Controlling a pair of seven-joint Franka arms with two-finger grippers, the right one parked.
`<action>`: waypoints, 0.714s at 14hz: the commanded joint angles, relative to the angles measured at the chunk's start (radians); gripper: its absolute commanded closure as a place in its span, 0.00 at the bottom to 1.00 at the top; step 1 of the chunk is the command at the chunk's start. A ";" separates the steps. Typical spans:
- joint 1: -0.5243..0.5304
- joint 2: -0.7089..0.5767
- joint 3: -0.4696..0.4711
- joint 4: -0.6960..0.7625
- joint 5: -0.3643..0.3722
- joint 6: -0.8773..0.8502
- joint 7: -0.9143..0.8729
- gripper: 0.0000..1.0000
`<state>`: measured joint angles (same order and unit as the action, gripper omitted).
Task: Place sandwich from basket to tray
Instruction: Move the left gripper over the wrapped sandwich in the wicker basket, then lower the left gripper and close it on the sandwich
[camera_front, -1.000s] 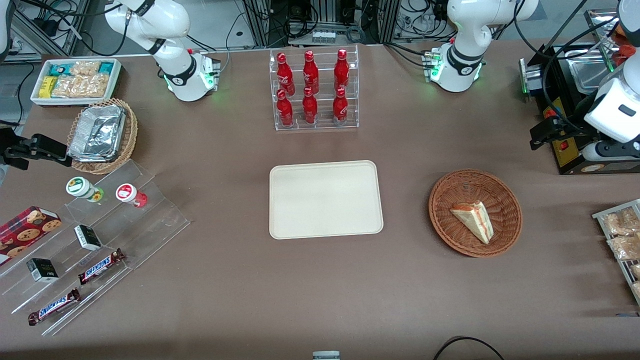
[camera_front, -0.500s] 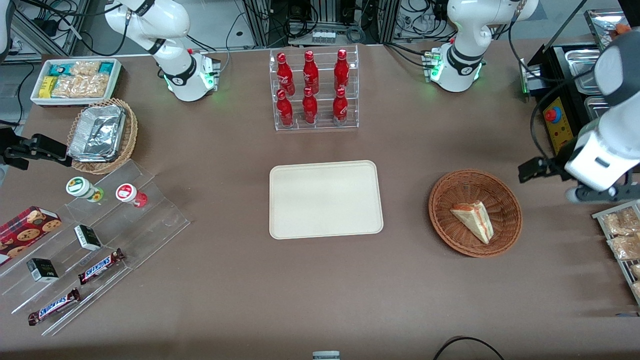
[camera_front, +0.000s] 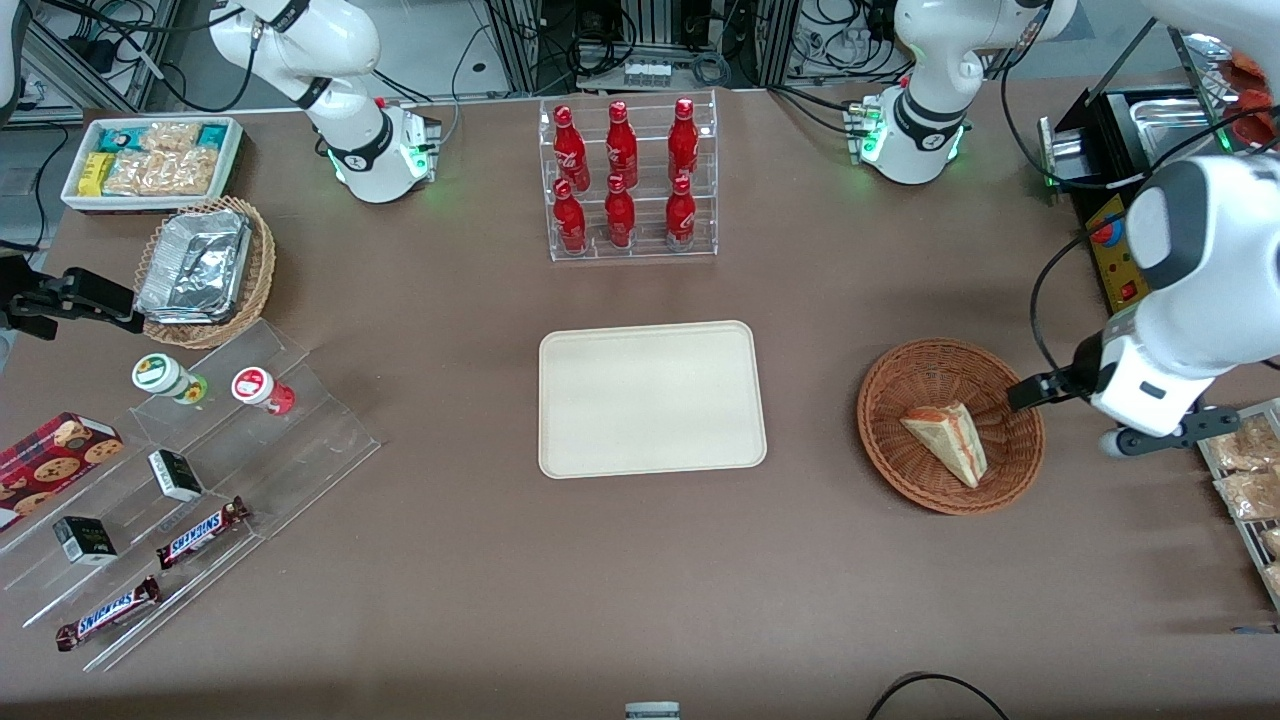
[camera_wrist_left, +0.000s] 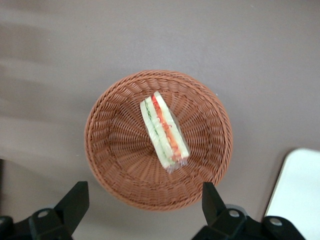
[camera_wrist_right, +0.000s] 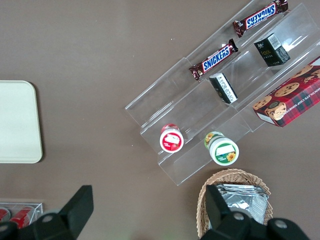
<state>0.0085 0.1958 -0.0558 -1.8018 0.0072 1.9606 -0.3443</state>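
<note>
The basket (camera_front: 950, 426) sits at the right of centre in the front view, and the sandwich (camera_front: 946, 441) is the only thing in it, lying on the woven floor. The tray (camera_front: 651, 398) lies flat at mid-frame, well apart from the basket, with nothing on it. At the upper left of the front view a tan wicker basket (camera_front: 256, 282) holds foil containers (camera_front: 194, 266), and a white bin (camera_front: 152, 163) above it holds snack packets. A clear rack (camera_front: 628, 181) at top centre holds six red bottles.

In the front view the sandwich's long axis runs diagonally, its narrow tip toward the lower right. From my wrist camera the red and green filling edge (camera_wrist_left: 164, 131) faces up at me.

My gripper (camera_wrist_left: 142, 205) hangs above the basket's rim, jaws spread wide with nothing between them, clear of the sandwich.
</note>
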 joint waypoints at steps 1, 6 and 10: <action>0.001 -0.018 -0.010 -0.124 -0.009 0.134 -0.129 0.00; -0.002 0.019 -0.015 -0.254 -0.010 0.317 -0.243 0.00; -0.007 0.048 -0.016 -0.323 -0.019 0.443 -0.252 0.00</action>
<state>0.0057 0.2375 -0.0679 -2.0949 0.0013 2.3487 -0.5754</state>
